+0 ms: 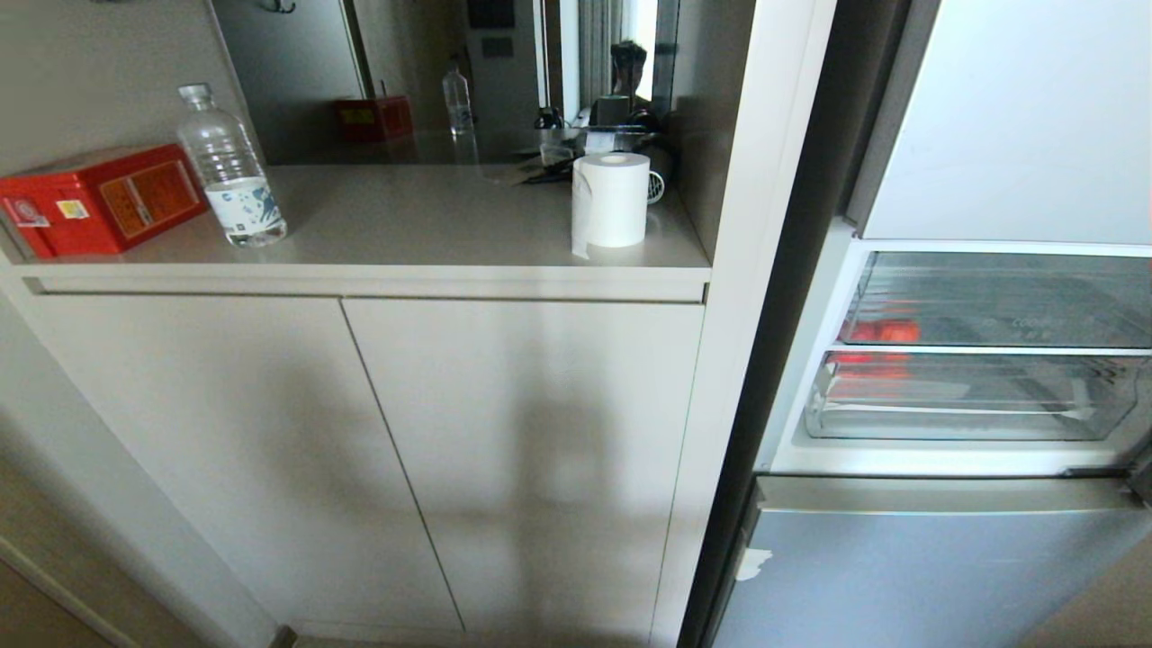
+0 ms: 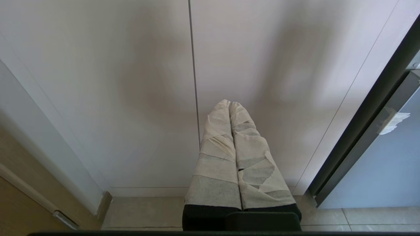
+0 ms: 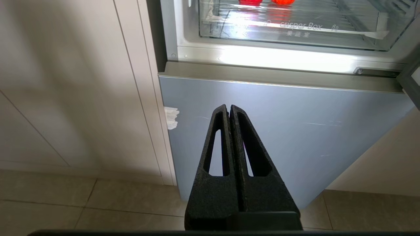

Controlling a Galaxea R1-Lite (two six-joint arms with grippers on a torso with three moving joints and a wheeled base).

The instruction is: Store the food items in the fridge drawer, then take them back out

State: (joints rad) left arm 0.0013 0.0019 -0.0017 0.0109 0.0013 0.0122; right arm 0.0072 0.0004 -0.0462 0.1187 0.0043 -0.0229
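- The fridge drawer (image 3: pixel 295 31), clear plastic, carries pale lettering along its front lip reading "crisper Box", with a short line of Chinese characters just beneath it.
- The red box (image 1: pixel 99 198) at the left end of the counter has a yellow-orange label with print too small to read.
- The water bottle (image 1: pixel 231 171) beside it wears a blue-and-white label, wording illegible.

Black right gripper (image 3: pixel 229 109) closed before pale blue fridge door (image 3: pixel 295 131), clear ribbed plastic fridge drawer (image 3: pixel 295 31) above, red and orange glossy food items (image 3: pixel 265 1) inside.
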